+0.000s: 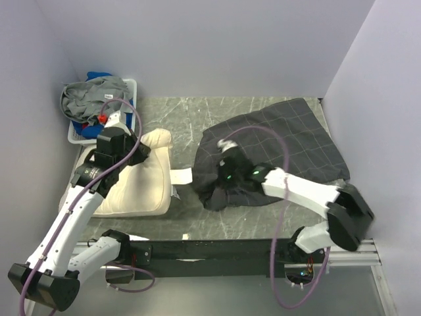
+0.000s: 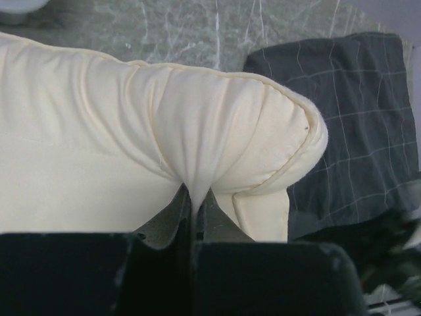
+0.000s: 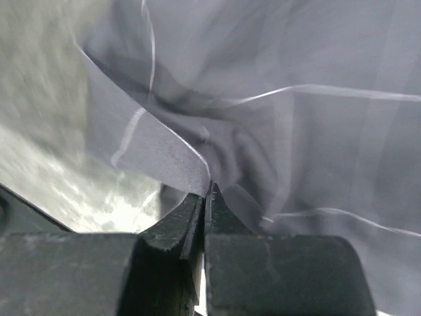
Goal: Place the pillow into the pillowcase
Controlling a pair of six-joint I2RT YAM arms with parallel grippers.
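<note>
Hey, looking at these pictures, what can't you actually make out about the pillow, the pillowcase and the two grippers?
- Mouth of the pillowcase: top view, bunched folds and the right arm hide it.
- How many layers the right gripper pinches: right wrist view, blurred and too close.
- Left part of the pillow: top view, the left arm covers it.
- Tips of the left gripper: left wrist view, buried in pillow fabric.

white basket [image 1: 133,85]: far-left corner | grey cloth [image 1: 92,95]: heaped inside | tabletop [image 1: 184,118]: marbled grey
</note>
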